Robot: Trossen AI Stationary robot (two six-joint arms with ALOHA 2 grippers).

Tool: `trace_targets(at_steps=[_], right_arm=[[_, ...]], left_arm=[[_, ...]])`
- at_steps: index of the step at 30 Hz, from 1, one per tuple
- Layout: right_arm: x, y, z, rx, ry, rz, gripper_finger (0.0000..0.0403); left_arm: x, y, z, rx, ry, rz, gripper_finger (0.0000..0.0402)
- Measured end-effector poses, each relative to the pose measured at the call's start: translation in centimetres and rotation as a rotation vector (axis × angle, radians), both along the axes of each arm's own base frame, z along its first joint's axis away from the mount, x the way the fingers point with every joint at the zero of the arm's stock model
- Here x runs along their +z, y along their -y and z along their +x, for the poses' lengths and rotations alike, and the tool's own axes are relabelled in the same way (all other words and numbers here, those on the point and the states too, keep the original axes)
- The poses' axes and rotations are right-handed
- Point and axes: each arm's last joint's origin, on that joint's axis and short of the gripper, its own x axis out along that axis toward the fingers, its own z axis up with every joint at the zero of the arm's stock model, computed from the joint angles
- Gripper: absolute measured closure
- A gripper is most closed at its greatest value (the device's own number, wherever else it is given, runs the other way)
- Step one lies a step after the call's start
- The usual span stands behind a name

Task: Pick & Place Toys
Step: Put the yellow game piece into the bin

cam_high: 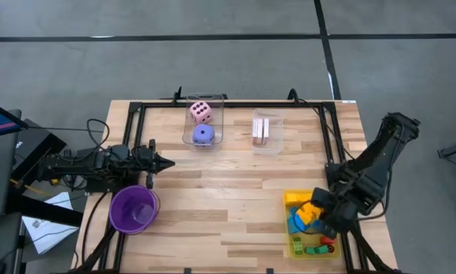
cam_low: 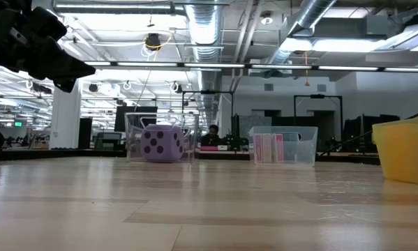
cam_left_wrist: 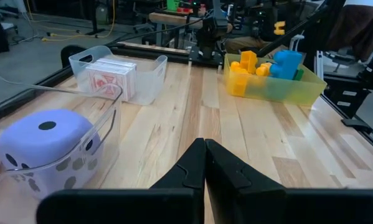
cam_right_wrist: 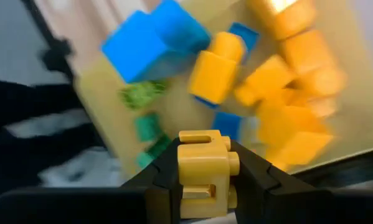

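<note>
My right gripper [cam_right_wrist: 205, 186] hangs over the yellow tray [cam_high: 294, 245] at the table's near right and is shut on a yellow block [cam_right_wrist: 203, 163]. In the tray lie blue [cam_right_wrist: 154, 42], yellow [cam_right_wrist: 214, 73], orange [cam_right_wrist: 292, 127] and green blocks [cam_right_wrist: 144, 126]. My left gripper [cam_left_wrist: 205, 163] is shut and holds nothing; it points level from the left edge toward the table's middle, just beyond the purple cup [cam_high: 134, 210]. A pink die [cam_high: 200, 112] and a purple die [cam_high: 203, 135] sit in one clear box, pink-white cards [cam_high: 261, 129] in another. My right gripper pinches the yellow block by two opposite sides [cam_right_wrist: 181, 171] between its two fingers. The fingers come from above, pointing steeply down. The block is lifted clear above the blocks in the tray, its studs pointing sideways.
The two clear boxes [cam_high: 205, 120] [cam_high: 269, 137] stand side by side near the far edge. A black frame rail [cam_high: 235, 104] runs along the table's edges. Bare wood [cam_high: 228, 198] lies between the cup and the tray.
</note>
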Motion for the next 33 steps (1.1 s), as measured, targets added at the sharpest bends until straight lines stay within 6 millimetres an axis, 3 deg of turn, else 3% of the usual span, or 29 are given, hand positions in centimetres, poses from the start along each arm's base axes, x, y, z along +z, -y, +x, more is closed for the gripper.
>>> trace_targets(at_steps=[8, 13, 20, 24, 33], right_arm=[[-0.2, 0.5, -0.4, 0.271, 0.048, -0.127, 0.0315], [-3.2, 1.2, -0.5, 0.289, 0.057, -0.117, 0.0315], [-5.1, 2.2, -0.8, 0.381, 0.09, -0.133, 0.0315], [-7.1, 2.0, -0.8, 0.483, 0.103, -0.103, 0.0315], [-7.9, 2.2, -0.9, 0.585, 0.111, -0.125, 0.0314]], left_arm=[[0.0, 0.0, 0.0, -0.001, -0.003, 0.002, 0.0399], [0.0, 0.0, 0.0, -0.001, -0.003, 0.002, 0.0396], [0.0, 0.0, 0.0, -0.002, -0.002, 0.002, 0.0398], [0.1, 0.0, 0.0, -0.003, 0.007, 0.002, 0.0396], [0.1, 0.0, 0.0, -0.005, 0.013, 0.002, 0.0398]])
